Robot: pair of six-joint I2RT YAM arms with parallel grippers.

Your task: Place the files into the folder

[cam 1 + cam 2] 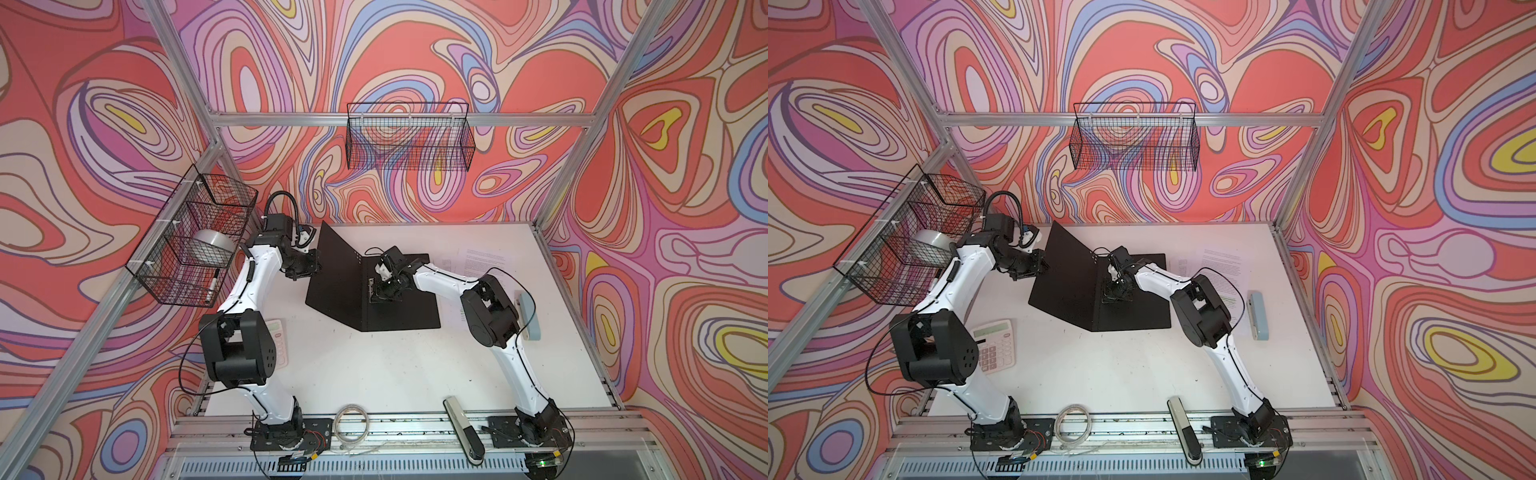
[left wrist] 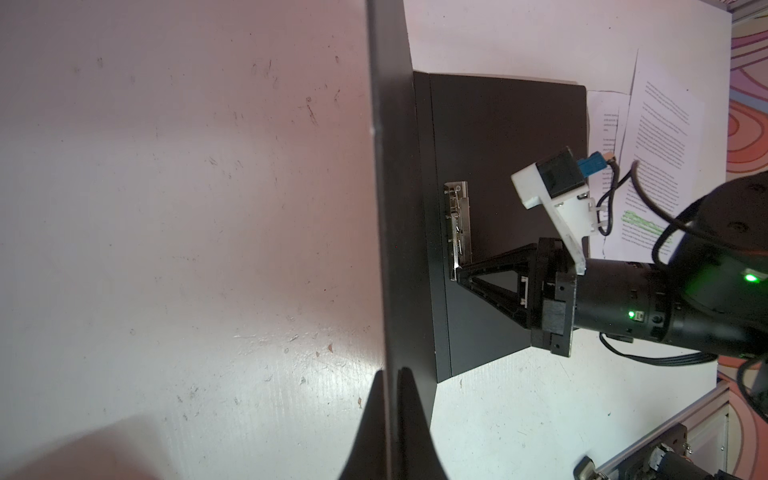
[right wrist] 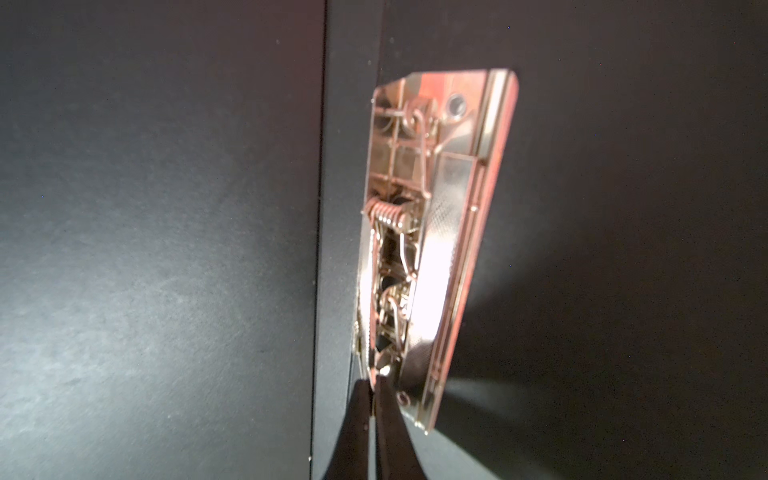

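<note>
- The left jaws are clenched on the left edge of the folder [image 1: 407, 311]'s raised cover, propping it open.
- The right jaws pinch the metal clip [image 3: 436, 232]'s lever at the spine.
- The files [image 1: 486, 262] lie flat on the tabletop [image 1: 374, 374] just right of the folder, long axis near-to-far, nearest the right arm [image 1: 440, 276], which reaches left across them, elbow bent.

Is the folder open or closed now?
The folder is open: one cover lies flat on the table, black inside up; the left pincer holds the other raised at a slant; the metal clip shows.
</note>
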